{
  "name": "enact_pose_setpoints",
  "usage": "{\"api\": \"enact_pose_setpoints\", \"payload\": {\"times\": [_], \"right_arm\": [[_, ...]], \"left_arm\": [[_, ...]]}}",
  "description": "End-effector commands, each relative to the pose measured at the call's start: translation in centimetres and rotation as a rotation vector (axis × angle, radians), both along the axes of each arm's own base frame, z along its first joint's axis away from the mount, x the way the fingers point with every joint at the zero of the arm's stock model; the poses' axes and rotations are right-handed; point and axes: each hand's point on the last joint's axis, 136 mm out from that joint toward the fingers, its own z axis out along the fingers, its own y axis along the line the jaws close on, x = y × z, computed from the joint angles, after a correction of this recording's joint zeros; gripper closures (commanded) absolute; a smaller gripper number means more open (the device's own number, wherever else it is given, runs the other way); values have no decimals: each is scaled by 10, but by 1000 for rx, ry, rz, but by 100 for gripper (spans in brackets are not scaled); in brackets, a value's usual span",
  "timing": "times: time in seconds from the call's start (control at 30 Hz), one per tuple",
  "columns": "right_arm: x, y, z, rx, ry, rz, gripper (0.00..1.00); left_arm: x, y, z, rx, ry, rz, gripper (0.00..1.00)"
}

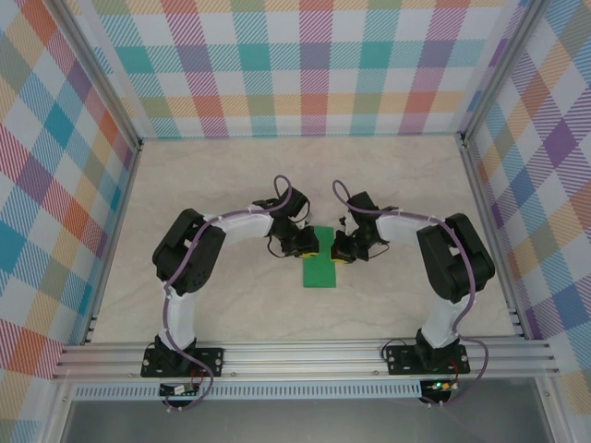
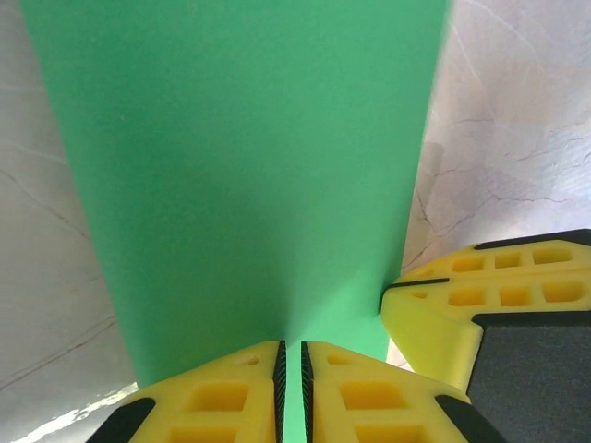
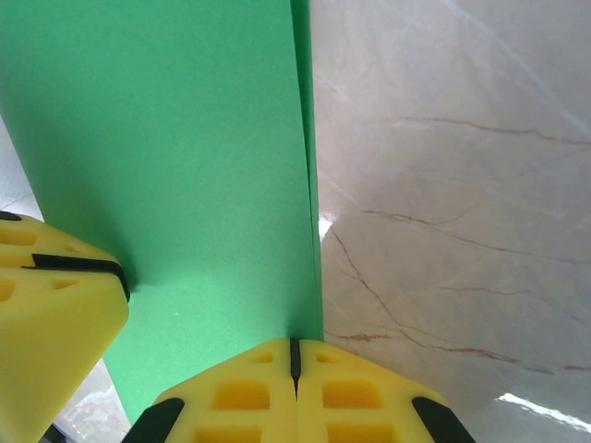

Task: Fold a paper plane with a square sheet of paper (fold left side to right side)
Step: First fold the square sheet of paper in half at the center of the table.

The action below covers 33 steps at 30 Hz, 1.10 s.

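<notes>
Two tools [image 1: 312, 243] [image 1: 339, 247] crowding green paper [image 1: 320, 273], marbled table [image 1: 277, 175]

The green sheet of paper [image 1: 320, 270] lies flat on the table [image 1: 231, 185], folded over on itself into a narrow rectangle. In the top view it sits near the table's middle, a little toward 5 o'clock. Its long sides run from 12 to 6 o'clock and its short ends are square to them. The colour is a plain bright green, even across the whole face. From the right wrist, the sheet [image 3: 185, 166] shows two layers along its 3 o'clock edge. Their edges are slightly offset, so a thin strip of green runs beside the main edge. From the left wrist, the sheet [image 2: 240, 166] looks smooth, with straight, clean side edges.
</notes>
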Motion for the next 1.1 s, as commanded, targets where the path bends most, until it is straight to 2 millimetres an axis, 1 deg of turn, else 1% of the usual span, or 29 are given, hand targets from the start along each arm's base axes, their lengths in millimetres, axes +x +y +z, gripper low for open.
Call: {"api": "enact_pose_setpoints", "payload": {"times": [0.0,0.17,0.33,0.6,0.8,0.93,1.07], "right_arm": [[-15,-21,-33,-140,59,7,100],[-16,-22,-34,-146,64,13,100],[-16,-23,-35,-154,70,17,100],[-17,-25,-36,-166,77,19,100],[-16,-24,-35,-163,73,19,100],[-15,-23,-34,-157,73,17,100],[-14,-22,-33,-153,70,17,100]], "left_arm": [[-9,15,-22,48,38,-20,85],[-9,21,-30,44,42,-25,85],[-7,28,-34,46,41,-23,85],[-1,46,-30,37,36,-10,81],[1,60,-27,40,35,10,81],[5,61,-11,20,7,3,81],[10,53,15,-36,-32,-7,81]]}}
